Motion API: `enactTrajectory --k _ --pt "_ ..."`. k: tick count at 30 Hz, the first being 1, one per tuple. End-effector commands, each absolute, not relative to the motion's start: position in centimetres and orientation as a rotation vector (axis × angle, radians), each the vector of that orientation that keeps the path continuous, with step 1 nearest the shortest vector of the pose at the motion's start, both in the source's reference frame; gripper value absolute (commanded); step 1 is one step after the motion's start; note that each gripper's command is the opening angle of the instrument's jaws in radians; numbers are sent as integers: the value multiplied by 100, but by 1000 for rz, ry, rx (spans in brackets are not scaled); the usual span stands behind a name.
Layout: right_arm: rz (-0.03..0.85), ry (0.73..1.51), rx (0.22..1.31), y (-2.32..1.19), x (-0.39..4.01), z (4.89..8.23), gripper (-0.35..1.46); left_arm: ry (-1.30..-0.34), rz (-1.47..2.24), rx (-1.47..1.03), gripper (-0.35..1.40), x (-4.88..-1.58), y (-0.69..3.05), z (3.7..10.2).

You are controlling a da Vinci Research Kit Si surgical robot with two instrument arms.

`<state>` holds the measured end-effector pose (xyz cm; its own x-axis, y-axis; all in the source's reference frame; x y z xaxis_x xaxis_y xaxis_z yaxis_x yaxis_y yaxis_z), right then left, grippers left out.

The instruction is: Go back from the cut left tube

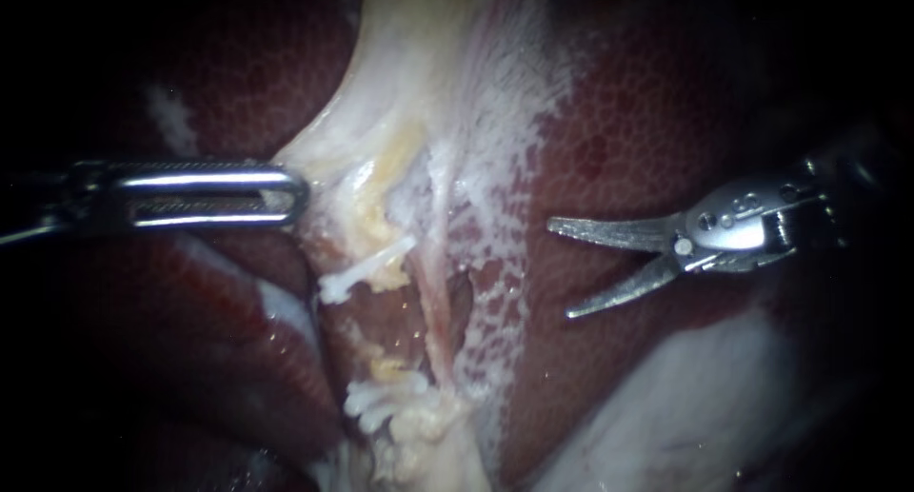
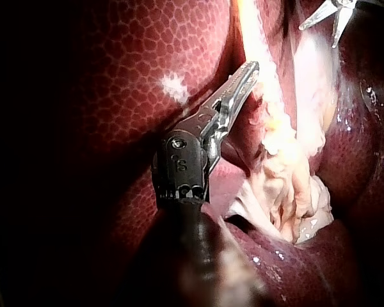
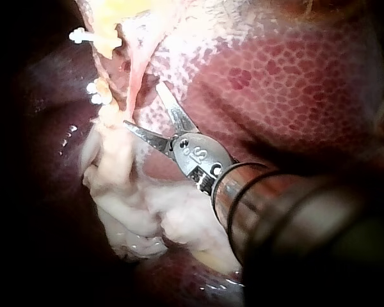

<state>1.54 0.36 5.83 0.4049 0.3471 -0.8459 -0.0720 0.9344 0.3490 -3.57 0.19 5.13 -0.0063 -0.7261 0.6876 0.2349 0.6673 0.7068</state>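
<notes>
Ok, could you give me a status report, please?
Left instrument shut on pale tissue. Right instrument open, off the cut tube, over liver. Nothing in the way.

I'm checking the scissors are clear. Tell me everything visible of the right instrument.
The right instrument enters from the right: dark shaft, silvery metal hinge block, and a tool of two slim curved blades. The blades stand open, holding nothing, pointing at the pale tissue but apart from it in the endoscope view, over the mottled red liver.

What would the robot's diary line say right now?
left instrument: shut on tissue | right instrument: open, over liver, apart from clips
</notes>
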Motion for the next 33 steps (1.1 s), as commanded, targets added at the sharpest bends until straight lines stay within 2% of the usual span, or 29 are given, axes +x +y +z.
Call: enactTrajectory --k 1,12,33 --pt "268 1127 276 37 153 583 143 -1372 -796 448 -35 -360 19 518" --pt "267 1127 277 37 150 583 143 -1334 -785 463 -35 -401 8 564" --pt "268 1127 277 37 149 583 143 -1330 -783 479 -35 -414 5 572"
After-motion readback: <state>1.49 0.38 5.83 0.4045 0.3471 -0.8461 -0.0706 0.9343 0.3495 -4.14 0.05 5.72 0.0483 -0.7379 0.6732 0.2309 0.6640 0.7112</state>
